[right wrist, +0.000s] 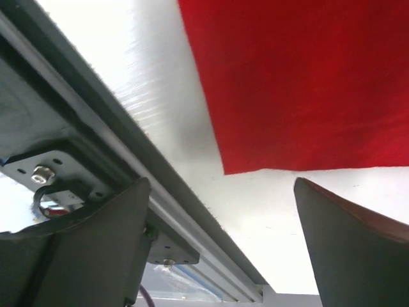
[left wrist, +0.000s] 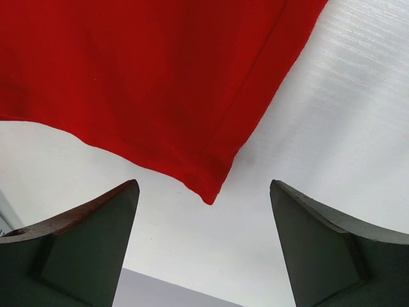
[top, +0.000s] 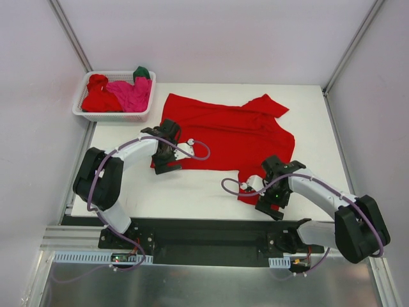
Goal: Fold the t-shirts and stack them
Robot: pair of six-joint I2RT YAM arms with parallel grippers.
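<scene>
White walls close the cell on three sides, and the white worktop [top: 192,192] carries one spread red t-shirt [top: 223,134], lying mostly flat near the middle, with a sleeve sticking out at the far right. The left claw [top: 167,165] hangs over the near left corner of this shirt. In the left wrist view its fingers [left wrist: 83,249] stand wide apart, released, and the cloth corner lies between them without touching. The right claw [top: 268,203] is at the near right corner, close to the worktop edge, also released and grasping nothing; the cloth corner shows just ahead of its gap.

I judge that both claws are placed at these two corners so they can pinch them together and carry the near edge over the shirt for a first fold. The corners are thin, so a pinch may catch only one layer.

A crumpled red t-shirt [top: 98,96], a magenta t-shirt [top: 131,93] and a dark green t-shirt [top: 142,72] lie in the basket [top: 115,116] at the far left corner. No stack is begun yet.
</scene>
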